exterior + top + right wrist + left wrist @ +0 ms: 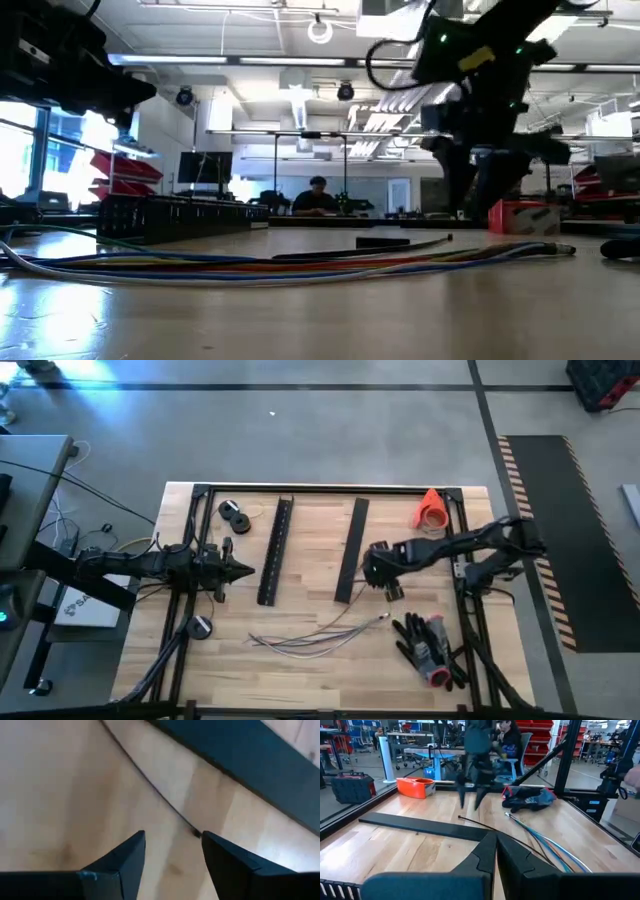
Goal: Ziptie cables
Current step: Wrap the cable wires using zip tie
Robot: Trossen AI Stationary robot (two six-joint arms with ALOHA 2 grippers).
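Two dark robot arms reach in over a pale wooden table (pixel 300 670) seen from above. The left gripper (pixel 243 570) sits at centre left of the overhead frame, fingers pressed together to a point and holding nothing. The right gripper (pixel 381 582) hangs at centre right, beside the lower end of the right-hand flat black smooth bar (pixel 351 550). In its own wrist view the right gripper (pixel 173 851) shows its fingers a moderate gap apart and empty, poised over a thin dark strand (pixel 150 785), probably a zip tie, lying on the wood and ending just between the fingertips.

The loose bundle of thin many-coloured cables (pixel 310 638) lies in the lower centre of the overhead frame, well apart from both grippers, one end fanning up toward the right gripper. A second black bar, this one slotted, lies upper centre, an orange tape roll (pixel 431 510) upper right, and dark gloves (pixel 428 645) lower right.

The step in hand looks like picking up the strand. To do it well, the right gripper should descend straight, centre the strand between its fingers, and close only once the tips touch the wood, since so thin a thing can slip out
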